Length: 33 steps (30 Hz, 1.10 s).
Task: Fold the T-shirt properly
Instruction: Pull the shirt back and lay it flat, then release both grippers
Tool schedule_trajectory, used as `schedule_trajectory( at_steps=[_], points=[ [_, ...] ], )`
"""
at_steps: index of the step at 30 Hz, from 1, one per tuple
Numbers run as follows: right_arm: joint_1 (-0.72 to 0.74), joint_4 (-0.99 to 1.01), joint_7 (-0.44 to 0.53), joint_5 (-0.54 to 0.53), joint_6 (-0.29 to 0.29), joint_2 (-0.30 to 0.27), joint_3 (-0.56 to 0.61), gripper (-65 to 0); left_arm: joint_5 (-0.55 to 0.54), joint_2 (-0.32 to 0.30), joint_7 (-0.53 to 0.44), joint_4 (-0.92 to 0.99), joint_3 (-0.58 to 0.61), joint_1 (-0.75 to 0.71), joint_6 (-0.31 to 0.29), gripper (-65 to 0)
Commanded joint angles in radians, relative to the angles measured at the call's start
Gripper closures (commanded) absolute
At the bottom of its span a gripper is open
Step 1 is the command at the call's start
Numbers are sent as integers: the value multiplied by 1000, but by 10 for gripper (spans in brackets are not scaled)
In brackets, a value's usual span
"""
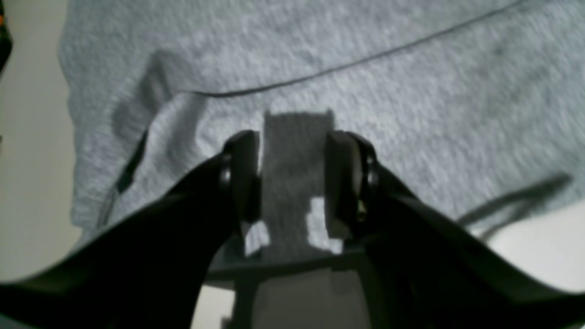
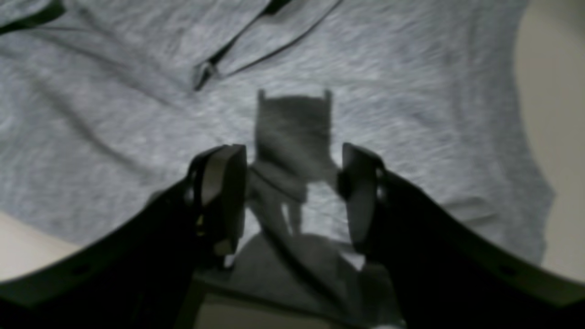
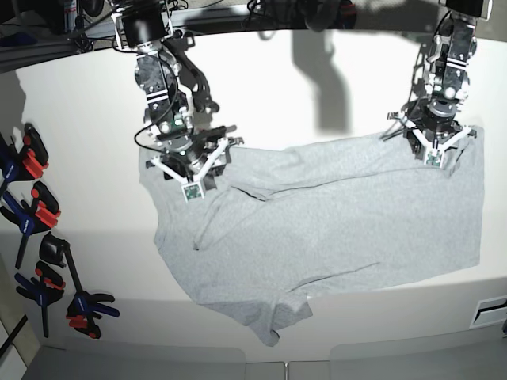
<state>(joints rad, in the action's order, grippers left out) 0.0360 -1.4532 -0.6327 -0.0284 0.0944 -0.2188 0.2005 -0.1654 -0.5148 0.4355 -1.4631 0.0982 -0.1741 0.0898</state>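
A robotics lab bench set up for cloth handling.

Two black robot arms (image 3: 170,87) hang from a dark rail (image 3: 238,20) at the far edge of a plain white table (image 3: 71,127), with loose cables (image 3: 269,9) bundled behind the rail. A row of spring clamps (image 3: 36,214) with black, blue and red-orange grips lies along the left edge. Hard overhead lighting throws sharp shadows of the arms onto the tabletop.

From the base view we look steeply down over the whole white table (image 3: 333,71). Each wrist view sits close behind its own black fingers, facing the large, light heather-grey cotton T-shirt (image 1: 411,114) (image 2: 114,137) (image 3: 348,229), which all three views share.
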Motion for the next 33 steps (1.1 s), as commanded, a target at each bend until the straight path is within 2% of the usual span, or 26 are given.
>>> schedule_trajectory(
  at_steps=[1,4,8,11,16,19,28,33],
  points=[
    [8,-16,10,6,11,-6,-9,-323,-12,-14,13,13,-7,9,7,-231],
    [-16,-4,0,7,26,-7,-13,-323,-65,-14,30,46,-7,4,3,-231],
    [-72,-4,0,15,26,-11,-13,-323,-72,-11,52,33,-7,-32,-1,-231],
    [-135,-18,1,60,24,-11,-13,-323,-72,-12,69,-15,-7,-88,-4,-231],
    [-258,-77,4,63,13,-11,-33,-323,-61,-12,64,-107,-7,-206,-4,-231],
    [-339,-114,-4,63,10,-11,-72,-323,-18,-12,65,-145,-7,-269,-4,-231],
    [-623,-313,-27,63,10,-11,-258,-323,-19,-12,76,-254,-7,-430,-4,-231],
    [-744,-412,-33,63,10,-11,-325,-323,-18,-12,133,-393,-7,-517,-4,-231]
  ],
)
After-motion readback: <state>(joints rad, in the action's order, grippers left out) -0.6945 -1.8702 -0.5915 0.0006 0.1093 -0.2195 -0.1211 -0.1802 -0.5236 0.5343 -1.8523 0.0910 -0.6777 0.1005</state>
